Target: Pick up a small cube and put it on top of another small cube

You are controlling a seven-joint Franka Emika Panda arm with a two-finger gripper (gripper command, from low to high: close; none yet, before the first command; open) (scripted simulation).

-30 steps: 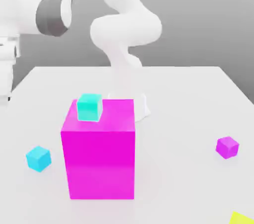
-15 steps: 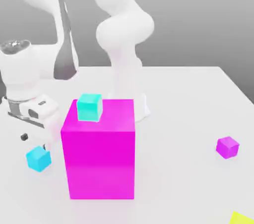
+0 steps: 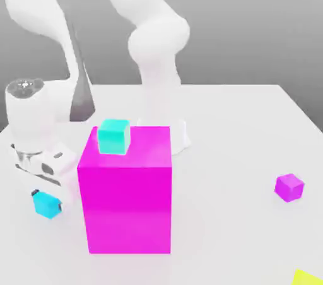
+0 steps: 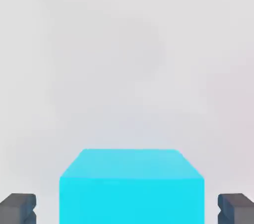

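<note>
The small cube, sky-blue and plain-faced, sits on the white table directly beneath the gripper, between its dark fingertips; a narrow gap shows at each side, as the jaws stand wide open around it and do not hold it yet. The big magenta block rises just beside the hand, leaving little room there, while bare tabletop spreads on the far side. Half a second ago the hand hung higher. A turquoise cube tops the block; a purple cube lies well apart.
</note>
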